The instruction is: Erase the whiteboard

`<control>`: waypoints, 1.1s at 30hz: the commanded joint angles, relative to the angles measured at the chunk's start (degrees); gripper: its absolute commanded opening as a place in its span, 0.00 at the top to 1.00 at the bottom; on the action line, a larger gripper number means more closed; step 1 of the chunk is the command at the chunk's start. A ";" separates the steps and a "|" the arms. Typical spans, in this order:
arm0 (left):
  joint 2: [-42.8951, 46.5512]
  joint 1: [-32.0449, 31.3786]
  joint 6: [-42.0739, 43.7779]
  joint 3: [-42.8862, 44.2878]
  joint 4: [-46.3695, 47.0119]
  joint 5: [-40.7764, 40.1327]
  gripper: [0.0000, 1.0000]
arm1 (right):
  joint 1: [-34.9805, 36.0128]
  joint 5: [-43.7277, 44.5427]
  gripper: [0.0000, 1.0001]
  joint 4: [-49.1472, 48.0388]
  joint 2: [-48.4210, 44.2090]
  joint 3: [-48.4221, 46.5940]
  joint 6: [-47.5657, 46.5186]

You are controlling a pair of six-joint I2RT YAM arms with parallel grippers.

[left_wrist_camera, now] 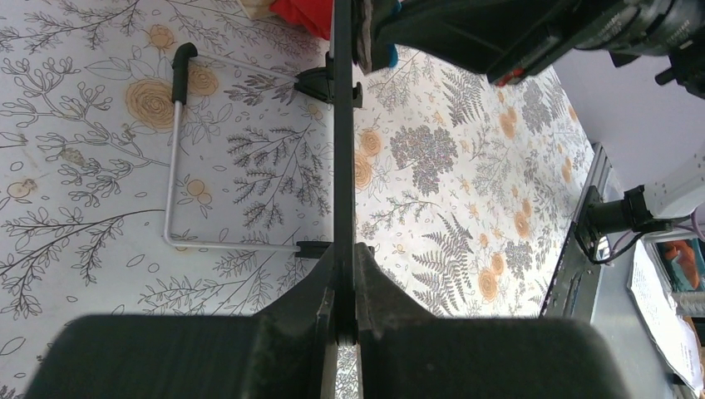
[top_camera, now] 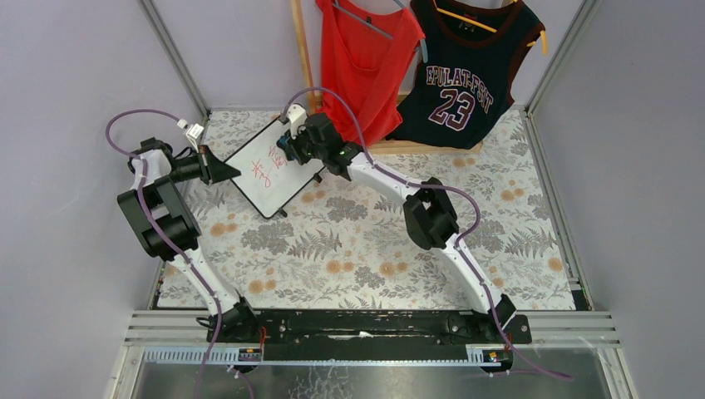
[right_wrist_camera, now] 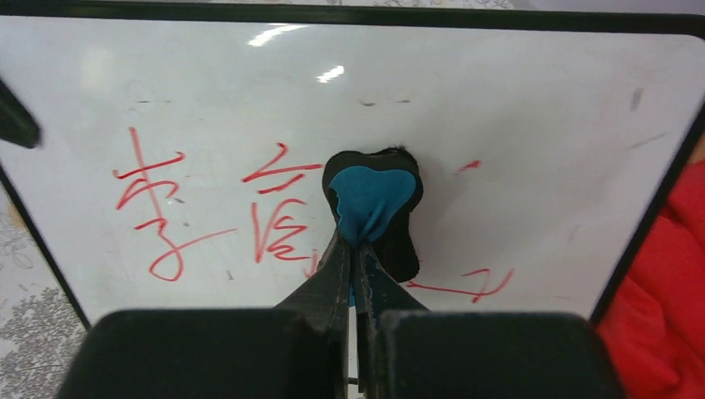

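The whiteboard (top_camera: 270,166) stands tilted at the back left of the table, with red handwritten characters (right_wrist_camera: 158,208) on its white face. My left gripper (top_camera: 233,173) is shut on the board's left edge; in the left wrist view the board (left_wrist_camera: 342,133) shows edge-on between the jaws. My right gripper (right_wrist_camera: 356,249) is shut on the blue eraser (right_wrist_camera: 370,199), whose black felt pad presses against the board (right_wrist_camera: 499,100) among the red strokes. The top view shows my right gripper (top_camera: 291,148) over the board's upper right part.
A red top (top_camera: 366,58) and a dark number 23 jersey (top_camera: 470,71) hang at the back, to the right of the board. The board's wire stand (left_wrist_camera: 172,150) rests on the floral tablecloth (top_camera: 366,249). Metal frame posts edge the cell.
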State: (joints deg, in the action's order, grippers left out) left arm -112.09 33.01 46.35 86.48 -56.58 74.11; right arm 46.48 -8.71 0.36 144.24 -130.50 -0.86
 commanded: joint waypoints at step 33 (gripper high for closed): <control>-4.23 -0.58 14.75 5.73 -13.65 -5.31 1.00 | -2.54 0.63 1.00 -5.82 -8.89 14.79 -1.18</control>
State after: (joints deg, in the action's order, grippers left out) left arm -115.81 33.04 57.36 92.23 -68.77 73.89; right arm 41.23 -8.21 -4.29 139.11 -117.21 -1.91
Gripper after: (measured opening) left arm 0.050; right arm 0.033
